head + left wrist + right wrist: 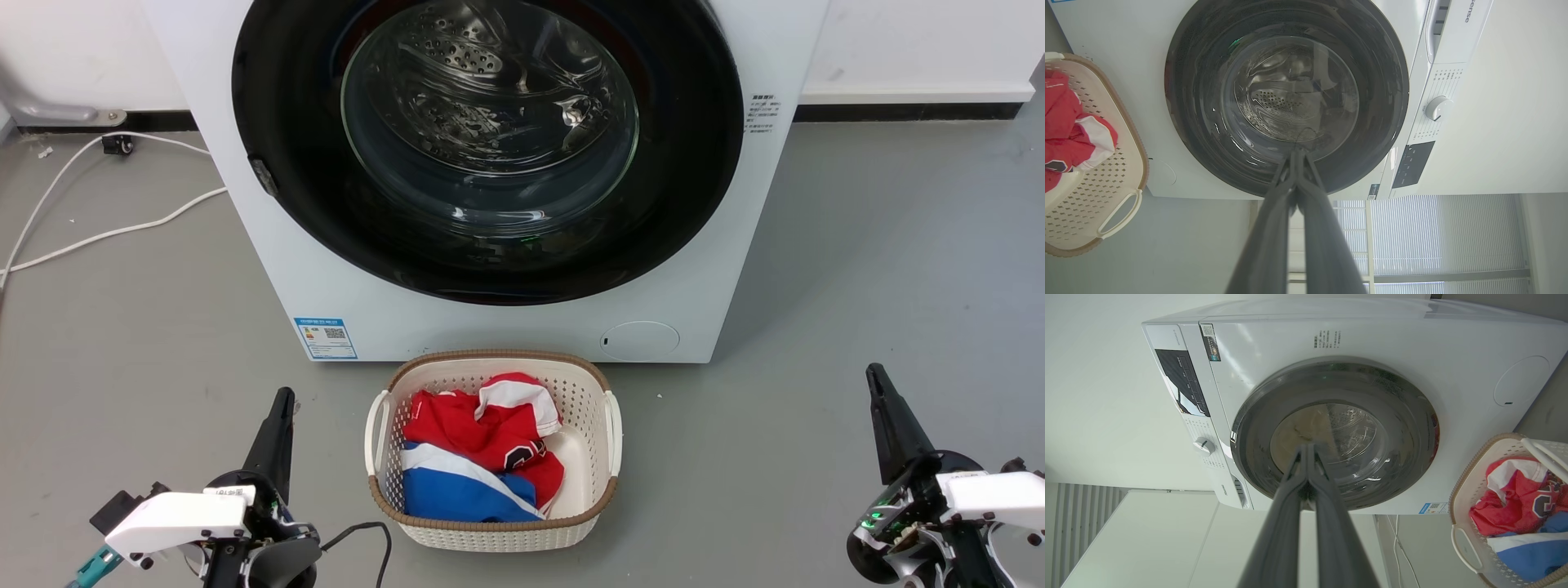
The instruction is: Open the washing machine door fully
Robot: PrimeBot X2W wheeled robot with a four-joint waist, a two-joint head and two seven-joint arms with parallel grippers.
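Head view: the very large round glossy black washing machine door (487, 139), with its clear glass bowl, sat shut in the big white washing machine (269, 269) at 12 o'clock. A white wicker-look basket (490, 535) of red and blue clothes (482, 457) lay at 6 o'clock. The left gripper (282, 402) at 7 o'clock and the right gripper (875, 377) at 5 o'clock were well apart from the door. Each had its 2 fingers pressed together, empty.

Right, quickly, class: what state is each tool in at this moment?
The left tool is closed, holding nothing.
The right tool is closed, holding nothing.
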